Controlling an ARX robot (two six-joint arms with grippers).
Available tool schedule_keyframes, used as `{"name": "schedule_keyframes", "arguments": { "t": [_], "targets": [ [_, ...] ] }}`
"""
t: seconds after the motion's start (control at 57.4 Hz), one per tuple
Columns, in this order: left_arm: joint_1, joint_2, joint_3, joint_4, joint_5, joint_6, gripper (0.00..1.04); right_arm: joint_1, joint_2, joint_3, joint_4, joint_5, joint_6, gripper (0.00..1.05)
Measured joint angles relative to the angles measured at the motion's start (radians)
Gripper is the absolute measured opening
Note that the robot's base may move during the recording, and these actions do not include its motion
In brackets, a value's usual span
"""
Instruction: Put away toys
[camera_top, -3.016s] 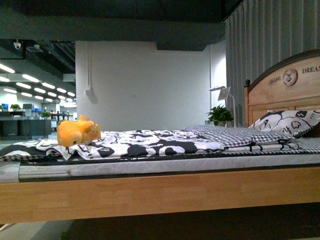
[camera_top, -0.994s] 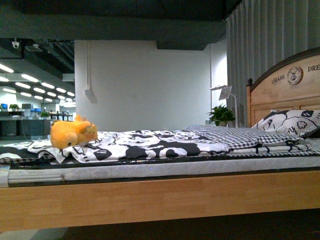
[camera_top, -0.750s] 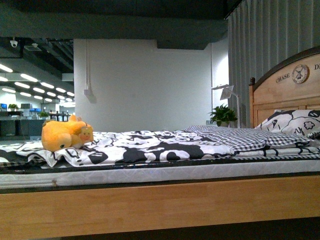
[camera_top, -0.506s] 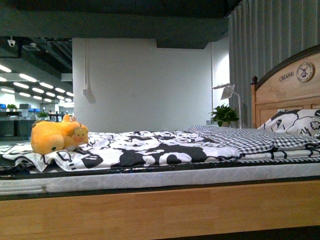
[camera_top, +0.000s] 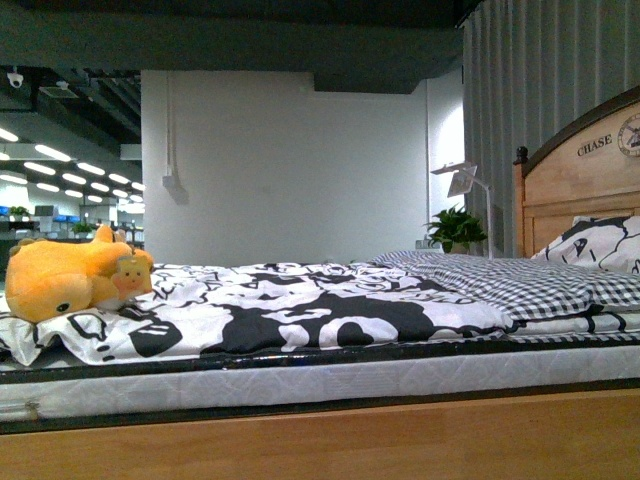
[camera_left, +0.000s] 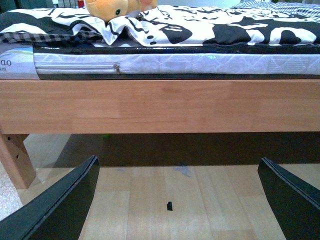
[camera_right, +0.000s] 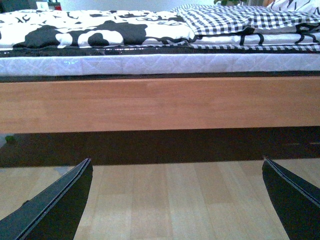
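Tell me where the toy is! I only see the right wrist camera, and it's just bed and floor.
Observer: The orange plush toy lies on the black-and-white quilt, at the far left end of the bed in the front view.
Operator: Is my other hand holding something?
Observer: No. The left hand is open and empty, down low facing the bed's wooden side rail.
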Motion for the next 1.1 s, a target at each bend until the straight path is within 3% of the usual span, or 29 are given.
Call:
{"name": "schedule_keyframes", "arguments": {
  "t": [1.098],
  "targets": [
    [0.000, 0.000, 0.000, 0.000, 0.000, 0.000, 0.99, 0.000, 0.000, 0.000, 0.000, 0.000, 0.000, 1.03]
  ]
}}
